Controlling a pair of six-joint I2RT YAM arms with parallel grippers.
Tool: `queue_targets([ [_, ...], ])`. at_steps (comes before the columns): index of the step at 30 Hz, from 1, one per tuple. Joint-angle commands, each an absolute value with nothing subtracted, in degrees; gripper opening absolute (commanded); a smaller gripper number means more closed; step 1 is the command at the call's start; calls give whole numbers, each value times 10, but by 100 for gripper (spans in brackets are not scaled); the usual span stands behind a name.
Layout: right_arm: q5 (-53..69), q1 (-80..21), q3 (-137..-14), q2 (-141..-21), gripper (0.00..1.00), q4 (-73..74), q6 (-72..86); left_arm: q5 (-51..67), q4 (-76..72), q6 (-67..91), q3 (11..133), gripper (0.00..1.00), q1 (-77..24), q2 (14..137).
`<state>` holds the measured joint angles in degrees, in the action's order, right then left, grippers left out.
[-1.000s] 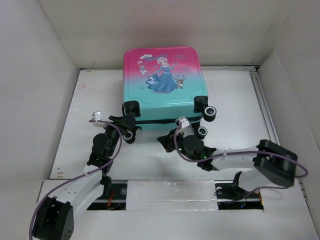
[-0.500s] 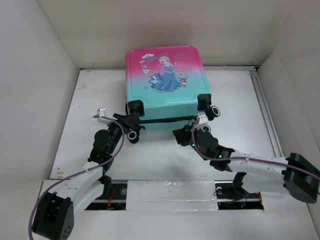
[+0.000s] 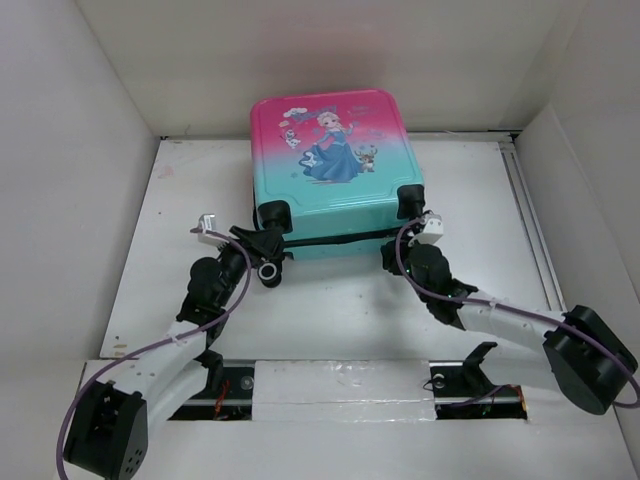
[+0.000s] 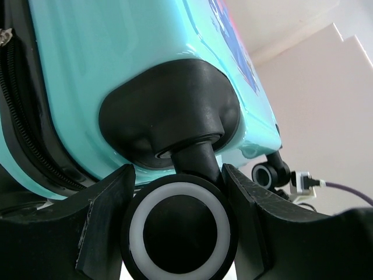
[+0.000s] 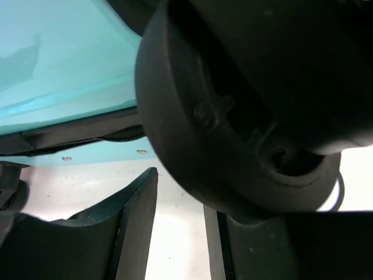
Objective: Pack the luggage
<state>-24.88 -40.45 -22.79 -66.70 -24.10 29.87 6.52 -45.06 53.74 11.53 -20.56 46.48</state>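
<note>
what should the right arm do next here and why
Probably ease the right claw around the near-right wheel: its fingers stand apart right at that wheel, not clearly astride it, while the left claw clamps the near-left wheel of the closed luggage.

Luggage fades pink to turquoise; black wheel white-ringed

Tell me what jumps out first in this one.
A pink-to-turquoise luggage with a cartoon princess lies flat at the far middle of the table. The left claw clamps its near-left wheel, white-ringed, while the right claw sits open by the near-right wheel.
</note>
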Motion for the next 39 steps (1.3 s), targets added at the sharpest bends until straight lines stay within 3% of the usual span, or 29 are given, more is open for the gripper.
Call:
queue_targets([
  [1, -223, -384, -259, -675, 42, -296, 280, 118, -512, 544, 151, 0, -217, 463],
  [6, -145, -371, -244, -702, 42, -387, 256, 118, -512, 539, 151, 0, -217, 468],
  [11, -145, -371, -238, -736, 42, -472, 230, 118, -512, 539, 151, 0, -217, 468],
  [18, -215, -367, -232, -787, 38, -563, 220, 123, -512, 539, 151, 0, -217, 462],
  [20, -264, -378, -203, -794, 31, -598, 220, 123, -506, 539, 151, 0, -217, 457],
  [24, -269, -400, -128, -801, 31, -719, 220, 123, -501, 539, 151, 0, -217, 451],
  [31, -259, -411, -103, -939, 46, -916, 200, 118, -501, 539, 146, 0, -217, 445],
  [35, -182, -385, -126, -983, 46, -997, 200, 118, -501, 539, 146, 0, -217, 439],
  [39, -193, -380, -150, -981, 47, -992, 175, 118, -496, 527, 146, 0, -217, 439],
])
